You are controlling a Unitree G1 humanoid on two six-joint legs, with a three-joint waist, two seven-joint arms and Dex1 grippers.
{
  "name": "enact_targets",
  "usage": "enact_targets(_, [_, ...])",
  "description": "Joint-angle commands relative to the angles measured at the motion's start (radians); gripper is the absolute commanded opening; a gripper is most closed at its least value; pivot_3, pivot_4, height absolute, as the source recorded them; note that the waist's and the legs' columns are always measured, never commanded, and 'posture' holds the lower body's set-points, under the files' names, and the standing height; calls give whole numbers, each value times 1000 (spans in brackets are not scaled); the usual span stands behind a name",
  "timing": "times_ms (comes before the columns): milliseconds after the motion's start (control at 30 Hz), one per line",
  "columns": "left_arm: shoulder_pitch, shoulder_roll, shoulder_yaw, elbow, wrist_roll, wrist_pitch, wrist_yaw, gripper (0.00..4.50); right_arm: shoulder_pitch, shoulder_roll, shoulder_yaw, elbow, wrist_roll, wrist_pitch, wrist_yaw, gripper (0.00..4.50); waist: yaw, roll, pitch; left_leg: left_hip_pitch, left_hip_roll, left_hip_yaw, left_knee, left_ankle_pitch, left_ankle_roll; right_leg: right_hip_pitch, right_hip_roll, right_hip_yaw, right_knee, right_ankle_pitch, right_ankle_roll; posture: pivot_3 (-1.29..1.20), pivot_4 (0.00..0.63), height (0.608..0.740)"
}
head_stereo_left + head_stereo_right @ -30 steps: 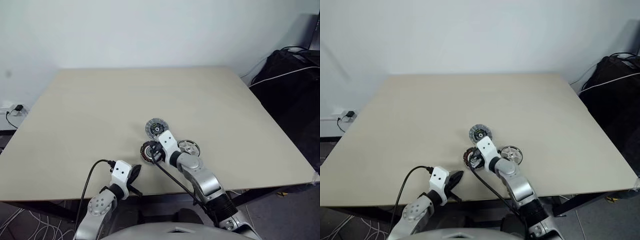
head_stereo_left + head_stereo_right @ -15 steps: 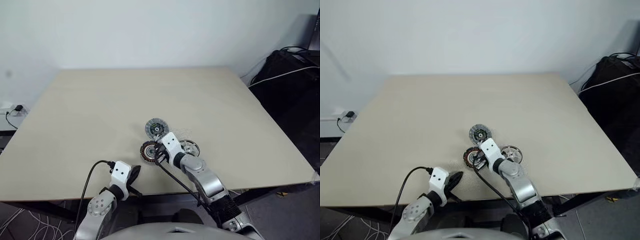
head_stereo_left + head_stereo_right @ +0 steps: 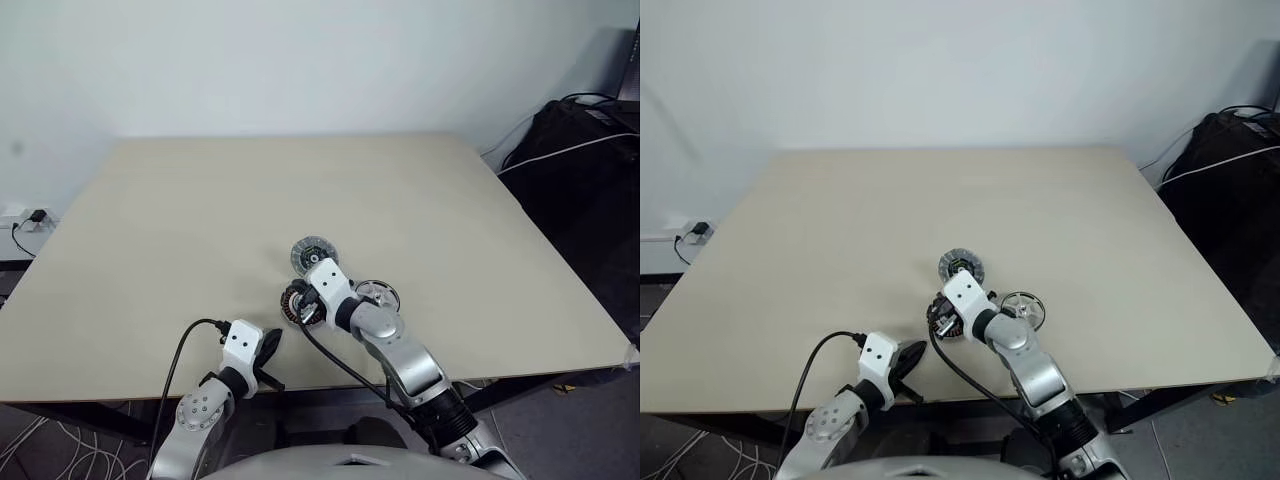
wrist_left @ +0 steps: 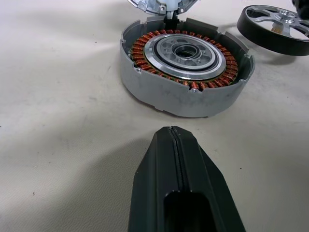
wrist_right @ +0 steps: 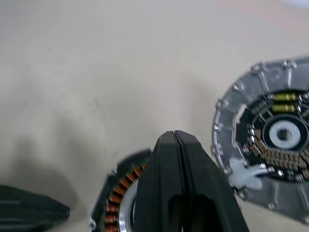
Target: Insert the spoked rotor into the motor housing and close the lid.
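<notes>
From the head, you see a beige table (image 3: 200,220), a white wall, and a black bag (image 3: 585,160) alongside. Your left wrist view shows the left gripper (image 4: 173,133) clenched empty before the motor housing (image 4: 186,72), the spoked rotor (image 4: 275,26) beyond. Your right wrist view has the right gripper (image 5: 174,137) pressed shut above the housing, the lid (image 5: 270,135) beside.

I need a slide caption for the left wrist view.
Shut left tool faces the motor housing; spoked rotor beside it.

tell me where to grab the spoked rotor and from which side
Grip the spoked rotor across its black outer rim, coming from above. It lies flat on the table to the right of the motor housing, so the rim's opposite edges look easiest to reach.
</notes>
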Motion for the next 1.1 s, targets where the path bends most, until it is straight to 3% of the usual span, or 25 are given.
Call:
enact_targets(33, [-2,-1,4,-32,-2,-16,2,0,-16,8,-7,61,-6,-46,-4,23,0,0,0,0,0,0,0,0,0,0,0,0,0,0,0,0,0,740])
enact_targets(267, [2,1,11,-29,-5,-20,3,0,2,-16,-7,235,-51,-49,-20,23,-1,0,-2,2,0,0,0,0,0,2,1,0,0,0,0,0,0,740])
enact_targets(500, [2,-6,6,-28,-3,-18,4,0,-7,-25,-24,76,-28,-27,13,23,1,0,-1,4,0,0,0,0,0,4,0,0,0,0,0,0,0,740])
enact_targets(667, [-3,-15,3,-26,-1,-17,6,0,-37,-26,-4,-69,-135,221,-69,23,0,0,-1,2,0,0,0,0,0,1,0,0,1,0,0,0,0,740])
enact_targets(800, [-1,-22,-1,-27,2,-14,8,0,-67,-43,22,-239,-125,402,-7,23,0,0,-1,-1,0,0,0,0,-1,-1,0,0,1,0,0,0,0,740])
enact_targets(1100, [-2,-32,-12,-21,3,-14,12,0,-172,-38,63,-385,-92,734,16,23,0,0,0,-1,0,0,0,0,-1,-2,-1,0,0,0,0,0,0,740])
